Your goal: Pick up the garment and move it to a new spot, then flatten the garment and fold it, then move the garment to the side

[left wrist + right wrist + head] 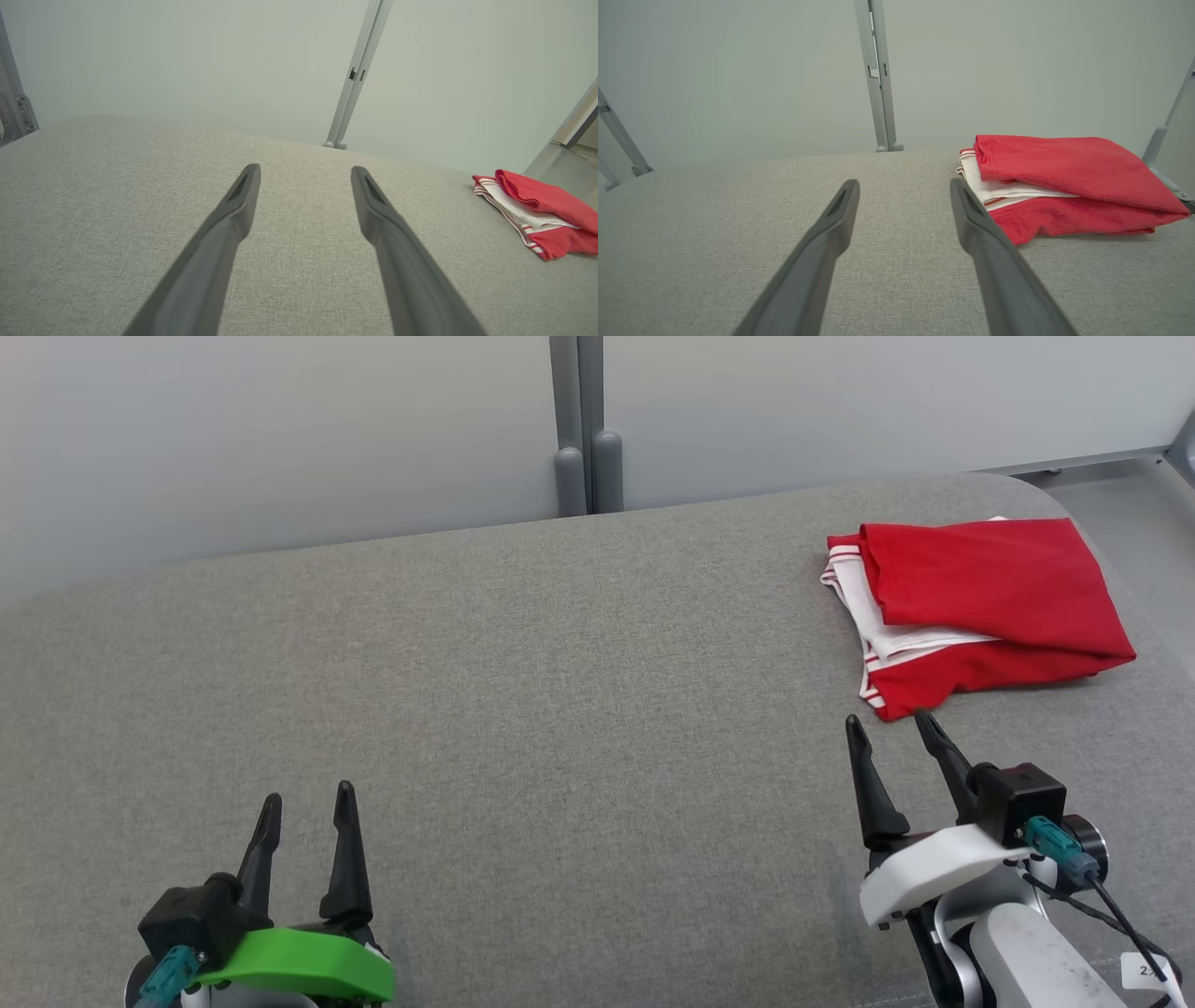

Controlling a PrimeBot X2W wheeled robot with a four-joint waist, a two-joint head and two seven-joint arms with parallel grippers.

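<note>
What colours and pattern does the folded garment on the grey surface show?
The garment is red, with white red-striped trim; head view shows it best.

Grey fabric-covered surface (560, 709) with rounded far corners, bearing one folded red cloth garment with white striped trim (990, 597), lying near its far right corner.

The garment (544, 198) runs off the left wrist view's right edge.
</note>
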